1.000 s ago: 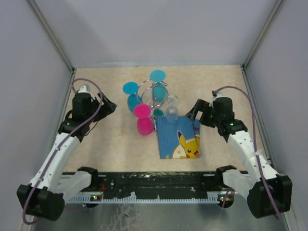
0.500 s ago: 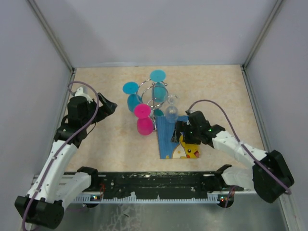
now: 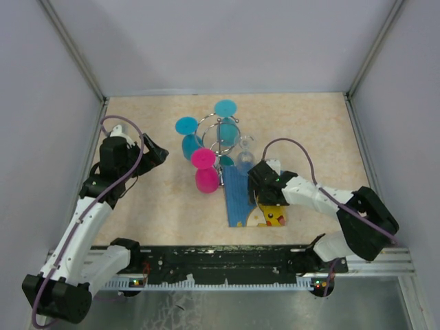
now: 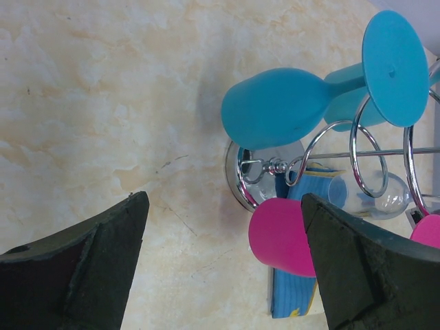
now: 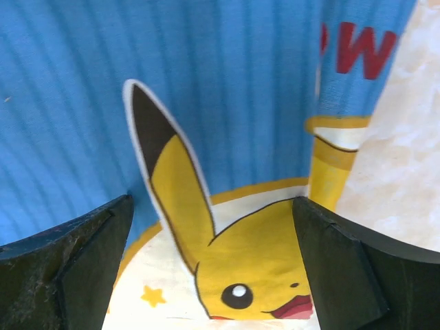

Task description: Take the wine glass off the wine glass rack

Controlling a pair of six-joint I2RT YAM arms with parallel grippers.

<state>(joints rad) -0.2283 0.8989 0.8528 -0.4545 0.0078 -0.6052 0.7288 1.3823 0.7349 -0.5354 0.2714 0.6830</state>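
- The left end effector sits at the centre left of the overhead view. Its fingers are spread wide and hold nothing, and it is aimed at the rack from well apart. If it goes in at this width, I judge a finger could catch a neighbouring glass rather than frame one stem.
- The blue glasses hang bowl-down on the upper left loops. They hang on separate loops with a gap between them, but pulling one could still drag the other loose.
- The pink glass hangs on the near loop, lower left of the post, just beside the blue pair. It lies closest to the left arm's line, so it is the likeliest to be bumped or swung.
- The rack stands on a small round base in the middle of the tabletop. A sideways tug on any glass could tip or slide it, since nothing braces it.
- The clear glass hangs on the right loop above the mat's far edge. It is hard to make out, so its stem could easily be misjudged.
- The mat, blue with a yellow cartoon figure, lies just right of the rack's base. A low finger might snag and drag it.
- The right end effector hovers over the mat near the clear glass, fingers apart and empty. Swinging up from there risks knocking that glass.
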